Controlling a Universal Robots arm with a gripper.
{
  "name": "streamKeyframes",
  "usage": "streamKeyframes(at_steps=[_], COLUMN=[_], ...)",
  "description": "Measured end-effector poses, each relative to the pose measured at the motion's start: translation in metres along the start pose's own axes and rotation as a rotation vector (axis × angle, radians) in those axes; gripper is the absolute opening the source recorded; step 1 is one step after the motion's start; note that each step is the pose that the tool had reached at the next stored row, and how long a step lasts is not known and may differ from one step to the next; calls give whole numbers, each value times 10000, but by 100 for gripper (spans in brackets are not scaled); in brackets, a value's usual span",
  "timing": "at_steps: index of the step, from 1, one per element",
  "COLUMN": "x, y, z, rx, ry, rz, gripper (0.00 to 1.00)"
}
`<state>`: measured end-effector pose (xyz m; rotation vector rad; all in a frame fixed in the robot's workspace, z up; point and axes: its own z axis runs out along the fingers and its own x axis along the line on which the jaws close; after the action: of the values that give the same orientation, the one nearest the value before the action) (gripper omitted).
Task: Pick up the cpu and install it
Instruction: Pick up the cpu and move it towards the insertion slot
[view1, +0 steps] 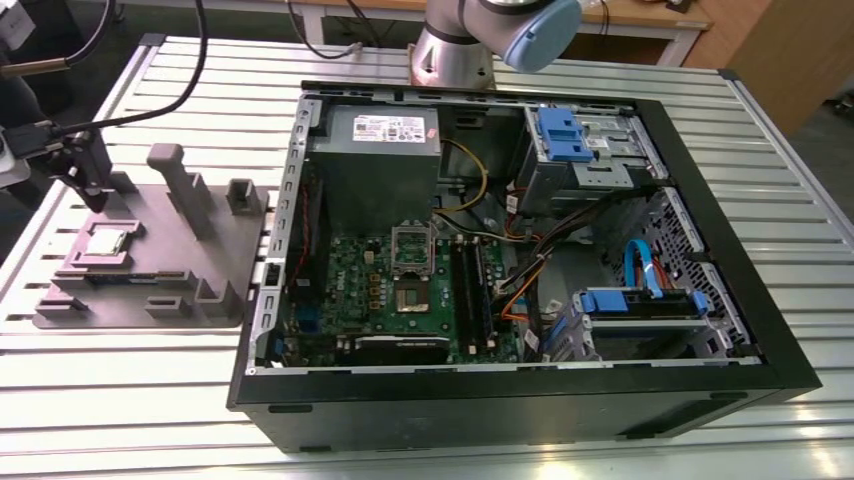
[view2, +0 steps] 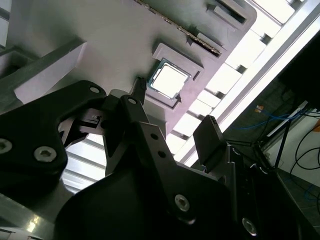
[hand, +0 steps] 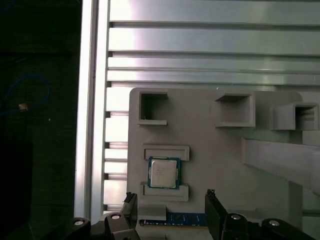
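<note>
The cpu (hand: 163, 173) is a small square chip with a silver top, lying flat in a shallow seat of the grey fixture plate (hand: 215, 150). It also shows in the second wrist view as the cpu (view2: 167, 80) and in the exterior view as the cpu (view1: 107, 242), at that view's left. My gripper (hand: 170, 200) hovers above the chip, open, its two black fingers (hand: 129, 202) apart and nothing between them. They do not touch the chip. In the exterior view my gripper (view1: 91, 195) hangs just over the fixture plate (view1: 147, 290). The motherboard's socket (view1: 411, 290) sits inside the open computer case (view1: 721, 230).
A memory stick (hand: 172, 218) stands in a slot of the fixture close to the chip. Upright grey posts (view1: 180, 185) rise from the fixture. Inside the case are a grey power supply (view1: 374, 135), blue drive cages (view1: 567, 135) and loose cables (view1: 534, 270). The slatted metal table (view1: 134, 400) ends near the fixture.
</note>
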<state>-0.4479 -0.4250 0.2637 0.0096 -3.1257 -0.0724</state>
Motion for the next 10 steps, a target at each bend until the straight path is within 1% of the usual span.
streamKeyframes(at_steps=[10], x=[-1], y=[-3], z=[72], rx=[0], ry=[0], rz=[0], gripper=[65])
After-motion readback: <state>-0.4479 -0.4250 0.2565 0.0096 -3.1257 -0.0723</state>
